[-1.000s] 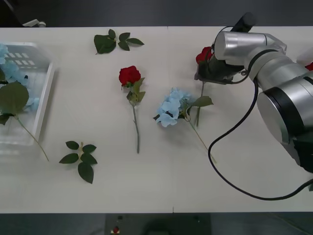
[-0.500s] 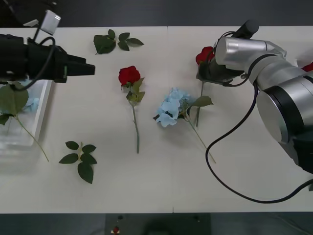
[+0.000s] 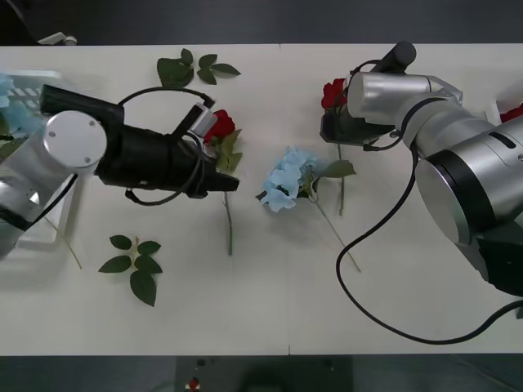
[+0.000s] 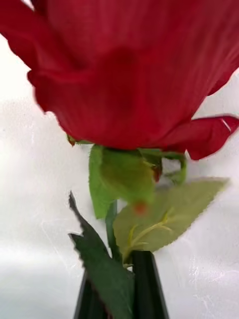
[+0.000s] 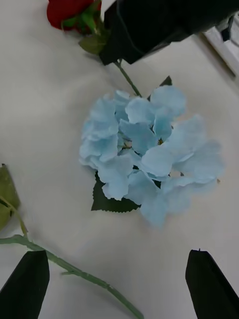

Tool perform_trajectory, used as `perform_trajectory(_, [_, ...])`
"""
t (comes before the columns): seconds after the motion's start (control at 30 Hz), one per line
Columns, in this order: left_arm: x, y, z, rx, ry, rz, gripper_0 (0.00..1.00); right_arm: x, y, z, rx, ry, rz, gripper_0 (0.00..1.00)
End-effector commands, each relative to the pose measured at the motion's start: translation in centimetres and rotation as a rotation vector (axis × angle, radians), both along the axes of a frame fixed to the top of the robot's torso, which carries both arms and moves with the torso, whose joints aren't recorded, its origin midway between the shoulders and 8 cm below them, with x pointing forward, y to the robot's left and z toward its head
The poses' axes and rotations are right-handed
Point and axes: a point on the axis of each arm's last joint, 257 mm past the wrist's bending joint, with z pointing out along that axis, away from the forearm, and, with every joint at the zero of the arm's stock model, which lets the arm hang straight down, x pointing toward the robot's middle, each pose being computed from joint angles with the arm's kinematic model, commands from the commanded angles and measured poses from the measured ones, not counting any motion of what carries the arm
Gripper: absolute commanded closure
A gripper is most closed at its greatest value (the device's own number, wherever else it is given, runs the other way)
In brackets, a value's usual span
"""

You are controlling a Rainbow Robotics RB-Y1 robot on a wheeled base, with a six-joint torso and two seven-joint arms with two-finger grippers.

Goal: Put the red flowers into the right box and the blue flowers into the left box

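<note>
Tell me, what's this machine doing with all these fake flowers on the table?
It is sorting flowers by colour into trays. The right gripper is shut on the stem of a red rose a little right of the middle of the table. The left gripper is open and reaches over another red rose, left of the blue flower lying mid-table. One blue flower already sits in the white tray on the left.

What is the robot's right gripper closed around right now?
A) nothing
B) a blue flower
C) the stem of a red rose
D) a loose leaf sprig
C: in the wrist view the right gripper is pinched on the stem just below the red rose.
</note>
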Motion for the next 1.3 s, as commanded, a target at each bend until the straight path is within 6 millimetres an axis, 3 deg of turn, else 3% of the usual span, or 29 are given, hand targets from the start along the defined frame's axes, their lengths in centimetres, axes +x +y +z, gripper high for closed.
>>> perform_trajectory(0.03, [1.7, -0.9, 0.2, 0.041, 0.012, 0.079, 0.21, 1.2, 1.6, 2.5, -0.013, -0.047, 0.048, 1.00])
perform_trajectory(0.17, [2.2, -0.2, -1.9, 0.099, 0.040, 0.155, 0.21, 1.2, 1.5, 2.5, -0.014, -0.048, 0.048, 1.00])
perform_trajectory(0.33, [3.3, 0.7, -2.8, 0.121, 0.066, 0.263, 0.21, 1.6, 0.0, 3.0, -0.019, -0.055, 0.033, 1.00])
perform_trajectory(0.47, [4.5, 2.1, -3.8, 0.155, 0.067, 0.348, 0.21, 2.1, -1.8, 3.9, -0.022, -0.066, 0.021, 1.00])
perform_trajectory(0.6, [6.0, 2.6, -4.5, 0.146, 0.070, 0.436, 0.21, 2.5, -5.4, 5.6, -0.092, -0.069, 0.060, 1.00])
perform_trajectory(0.73, [7.5, 2.8, -5.0, 0.154, 0.059, 0.494, 0.21, 2.4, -9.5, 7.7, -0.149, -0.056, 0.089, 1.00])
perform_trajectory(0.93, [8.8, 1.8, -5.5, 0.148, 0.050, 0.554, 0.21, 1.5, -16.9, 12.7, -0.217, -0.032, 0.127, 1.00])
perform_trajectory(1.0, [9.0, 1.5, -5.5, 0.151, 0.043, 0.560, 0.21, 0.6, -20.6, 14.6, -0.249, -0.022, 0.114, 1.00])
perform_trajectory(1.03, [8.9, 1.5, -5.5, 0.151, 0.043, 0.559, 0.21, 0.5, -21.2, 14.9, -0.253, -0.023, 0.111, 1.00])
perform_trajectory(1.1, [8.9, 1.1, -5.7, 0.151, 0.045, 0.558, 0.22, -0.4, -25.1, 16.2, -0.279, -0.021, 0.079, 1.00])
perform_trajectory(1.3, [8.5, 0.8, -6.4, 0.183, 0.030, 0.541, 0.41, -3.2, -34.4, 19.1, -0.385, -0.010, -0.014, 1.00])
